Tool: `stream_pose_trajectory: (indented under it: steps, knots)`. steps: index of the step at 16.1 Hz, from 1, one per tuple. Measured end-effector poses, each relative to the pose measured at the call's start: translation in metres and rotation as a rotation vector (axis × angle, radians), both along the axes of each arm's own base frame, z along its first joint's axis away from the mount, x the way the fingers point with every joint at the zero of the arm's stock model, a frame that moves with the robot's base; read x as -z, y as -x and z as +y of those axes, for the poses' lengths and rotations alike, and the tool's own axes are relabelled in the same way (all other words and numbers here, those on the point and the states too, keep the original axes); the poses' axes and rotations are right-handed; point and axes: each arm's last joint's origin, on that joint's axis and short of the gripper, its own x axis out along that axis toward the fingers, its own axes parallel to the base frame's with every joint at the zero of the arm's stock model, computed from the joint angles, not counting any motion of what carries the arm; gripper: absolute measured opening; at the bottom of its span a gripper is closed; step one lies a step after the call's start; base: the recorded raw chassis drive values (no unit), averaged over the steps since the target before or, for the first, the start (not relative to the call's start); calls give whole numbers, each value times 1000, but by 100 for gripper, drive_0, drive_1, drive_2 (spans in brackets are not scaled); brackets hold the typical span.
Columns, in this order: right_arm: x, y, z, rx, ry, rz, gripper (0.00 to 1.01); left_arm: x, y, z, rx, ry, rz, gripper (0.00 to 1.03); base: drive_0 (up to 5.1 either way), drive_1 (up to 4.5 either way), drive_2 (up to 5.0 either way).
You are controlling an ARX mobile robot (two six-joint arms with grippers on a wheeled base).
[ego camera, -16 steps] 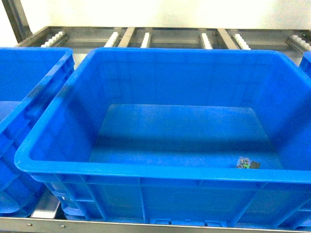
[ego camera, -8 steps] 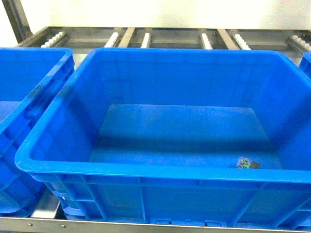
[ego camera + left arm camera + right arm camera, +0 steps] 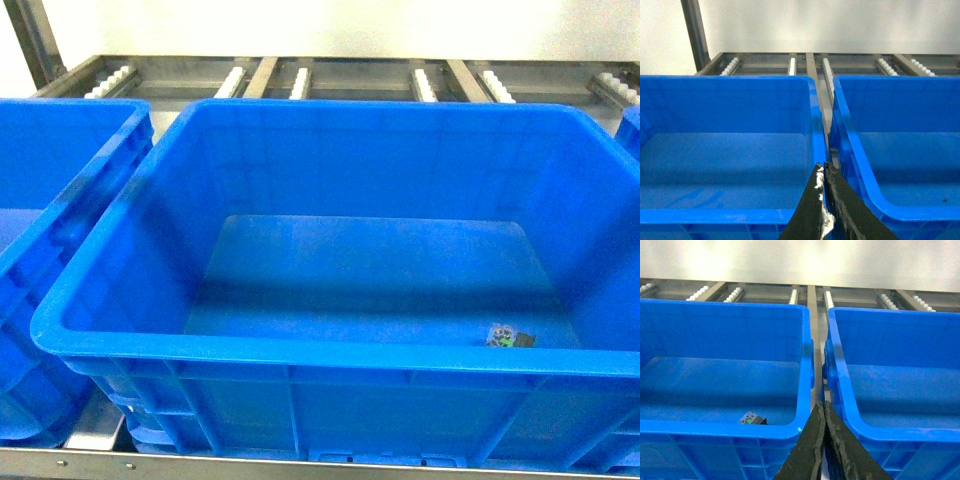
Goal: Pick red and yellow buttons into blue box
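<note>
Nothing moved | blue box [image 3: 330,130] — small black part [image 3: 510,339], markings unreadable | left gripper [image 3: 822,167], right gripper [image 3: 821,406] — together

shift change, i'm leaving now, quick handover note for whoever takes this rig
Left gripper: shut, empty, hanging over the gap between two crates.
Right gripper: shut, empty, likewise over a gap.
Blue box: centre of the head view, holding only a small dark item at its front right, too small to identify.
Red and yellow buttons: not visible in any view.
Done: nothing evident. Left: find both buttons and box them.
</note>
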Motion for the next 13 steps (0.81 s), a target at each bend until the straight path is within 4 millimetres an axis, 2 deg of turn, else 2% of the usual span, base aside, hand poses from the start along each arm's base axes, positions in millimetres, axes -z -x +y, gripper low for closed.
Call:
stream_pose_trajectory:
  steps: [2, 3, 8, 9, 13]
  knots:
    - [0, 0, 0, 0, 0, 0, 2, 6, 8, 0, 2, 0, 48, 2, 0, 0, 0]
    - [0, 0, 0, 0, 0, 0, 2, 0, 11, 0, 0, 0, -16, 2, 0, 0, 0]
    - [0, 0, 0, 0, 0, 0, 2, 3, 11, 0, 0, 0, 5, 2, 0, 0, 0]
    - [0, 0, 0, 0, 0, -1, 11, 3, 11, 0, 0, 0, 5, 2, 0, 0, 0]
    - [0, 0, 0, 0, 0, -1, 48, 3, 11, 0, 0, 0, 5, 35, 0, 0, 0]
